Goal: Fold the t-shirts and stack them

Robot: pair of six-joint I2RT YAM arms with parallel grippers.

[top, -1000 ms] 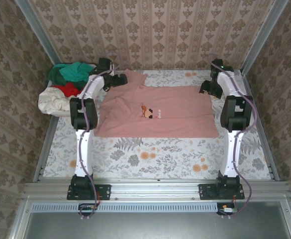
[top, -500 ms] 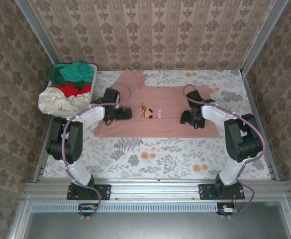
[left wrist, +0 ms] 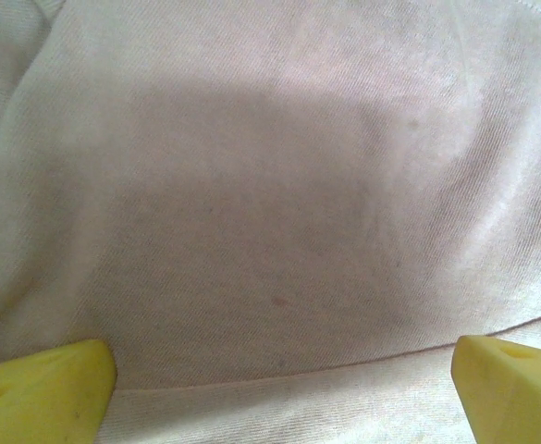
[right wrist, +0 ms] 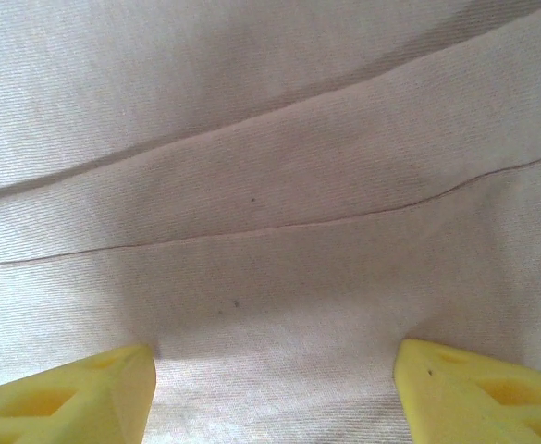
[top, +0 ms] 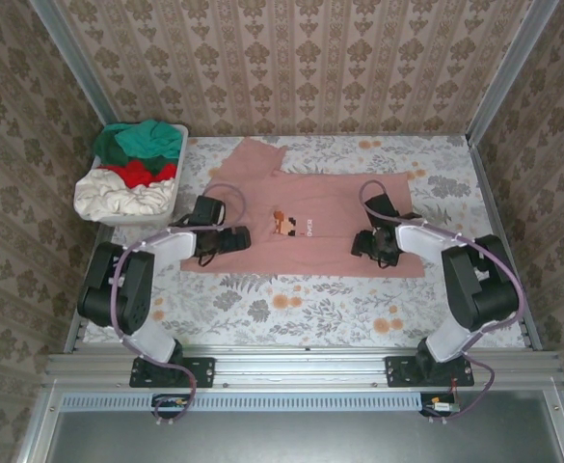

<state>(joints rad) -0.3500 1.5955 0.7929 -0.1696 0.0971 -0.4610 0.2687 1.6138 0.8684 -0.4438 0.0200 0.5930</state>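
Both arms had pulled back from the far side of the desk point(top: 291, 309) and bent low over the near half of the pink t-shirt point(top: 310, 198). That shirt lay spread flat in the middle of the desk, and it looked smoother on its left side than before. Its little picture print point(top: 283, 222) faced up, between the two arms.

The left end effector point(top: 231, 238) was over the near left part of the pink t-shirt. In the left wrist view its yellow fingertips point(left wrist: 39, 388) stood wide apart, with flat pink cloth under them and nothing held.

The right end effector point(top: 363, 243) was over the near right part of the same shirt. Its yellow fingertips point(right wrist: 67, 398) were also far apart, above cloth with a few long soft folds, and held nothing.

At the far left sat the white basket point(top: 176, 159). Piled in it were the teal-green t-shirt point(top: 142, 140) at the far end, the red t-shirt point(top: 137, 172) in the middle and the cream t-shirt point(top: 118, 198) nearest.
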